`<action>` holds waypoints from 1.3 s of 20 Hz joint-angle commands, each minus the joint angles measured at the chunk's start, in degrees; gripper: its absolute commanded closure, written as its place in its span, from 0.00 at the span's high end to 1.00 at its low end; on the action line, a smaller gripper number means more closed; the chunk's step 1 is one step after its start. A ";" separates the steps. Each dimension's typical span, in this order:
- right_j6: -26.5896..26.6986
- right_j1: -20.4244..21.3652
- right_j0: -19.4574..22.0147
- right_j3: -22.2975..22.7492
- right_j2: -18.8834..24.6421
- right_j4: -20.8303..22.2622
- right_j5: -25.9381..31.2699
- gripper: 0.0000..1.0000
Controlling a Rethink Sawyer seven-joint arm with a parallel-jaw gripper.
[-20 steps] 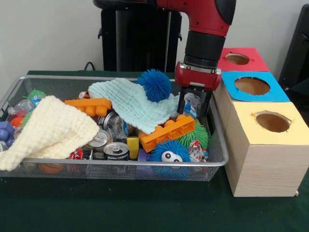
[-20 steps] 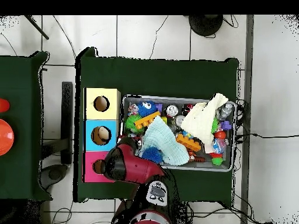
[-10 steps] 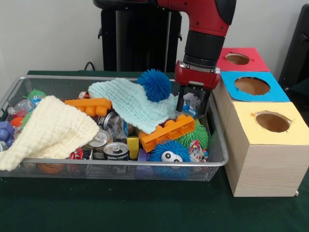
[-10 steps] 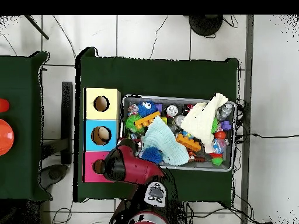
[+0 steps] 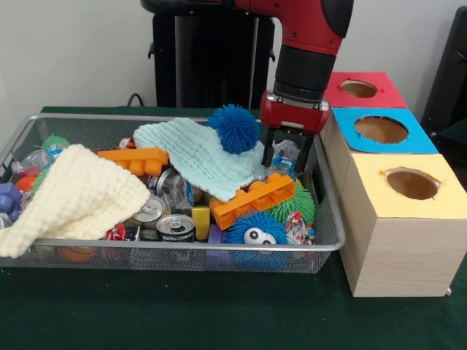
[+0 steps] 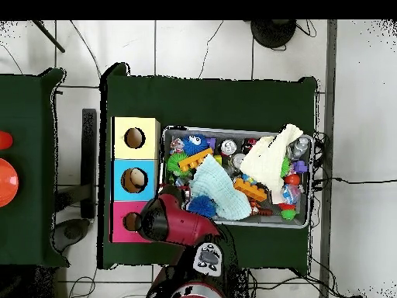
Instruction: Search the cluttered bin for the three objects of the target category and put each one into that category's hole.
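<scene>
Three boxes with holes, yellow (image 5: 412, 184), blue (image 5: 381, 130) and red (image 5: 358, 89), line the right side of a wire bin (image 5: 330, 240) crammed with toys, cans and cloths. At the bin's left end a cream cloth (image 5: 76, 193) drapes over the front rim; a pale blue cloth (image 5: 201, 162) lies across the middle, with a spiky blue ball (image 5: 233, 127) on its back edge. Near the front rim sit cans (image 5: 176, 227), a long orange block (image 5: 254, 198) running left to right, and a blue fuzzy toy with eyes (image 5: 255, 231). At the right end the red arm's gripper (image 5: 287, 157) hangs with its jaws spread, straddling a crumpled clear wrapper or bottle (image 5: 289, 152) directly beneath them, just behind the orange block. Nothing appears pinched yet. Which category is wanted cannot be told; the item between the jaws looks the likely pick, needing a short straight drop before closing.
</scene>
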State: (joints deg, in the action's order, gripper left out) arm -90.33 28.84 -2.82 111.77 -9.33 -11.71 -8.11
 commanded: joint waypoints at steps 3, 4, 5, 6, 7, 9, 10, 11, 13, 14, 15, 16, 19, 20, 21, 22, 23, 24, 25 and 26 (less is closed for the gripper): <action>-9.92 -2.17 0.82 -2.18 1.84 -0.62 3.18 1.00; -9.91 -2.09 0.62 -2.12 1.71 -0.68 3.34 1.00; -9.89 -2.02 0.43 -2.07 1.58 -0.74 3.50 1.00; -9.86 -2.01 0.14 -2.05 1.28 -0.83 3.59 1.00; -9.83 -2.00 0.07 -2.04 1.16 -0.89 3.79 1.00; -9.92 -1.97 0.30 -1.71 1.50 -0.72 3.84 1.00; -9.93 -1.94 0.56 -1.66 1.82 -0.68 4.11 1.00; -9.97 -2.00 0.40 -1.77 1.72 -0.86 4.23 1.00; -10.15 -2.11 0.09 -1.89 1.55 -1.20 4.30 1.00; -10.24 -2.14 0.00 -1.99 1.49 -1.35 4.27 1.00; -10.39 -2.19 -0.15 -2.06 1.35 -1.47 3.86 1.00; -10.74 -2.11 0.19 -1.85 1.75 -1.35 3.20 1.00; -11.84 -1.92 0.71 -1.33 2.40 -1.46 1.56 0.00; -12.25 -1.89 0.38 -1.07 2.15 -2.01 1.85 0.00; -12.67 -1.86 0.06 -0.81 1.89 -2.56 2.14 0.00; -12.89 -1.76 -0.44 -0.68 1.50 -3.29 3.25 0.00; -12.86 -1.70 -0.75 -0.91 1.28 -3.70 4.01 0.00; -12.81 -1.58 -0.92 -0.89 1.11 -3.80 4.25 0.00; -12.52 -1.39 -1.39 -1.09 0.52 -3.99 4.72 0.00; -12.39 -0.99 -2.26 -0.99 -0.20 -4.28 5.13 0.00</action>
State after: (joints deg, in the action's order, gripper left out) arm -90.33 28.62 -3.54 111.77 -10.13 -12.37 -8.11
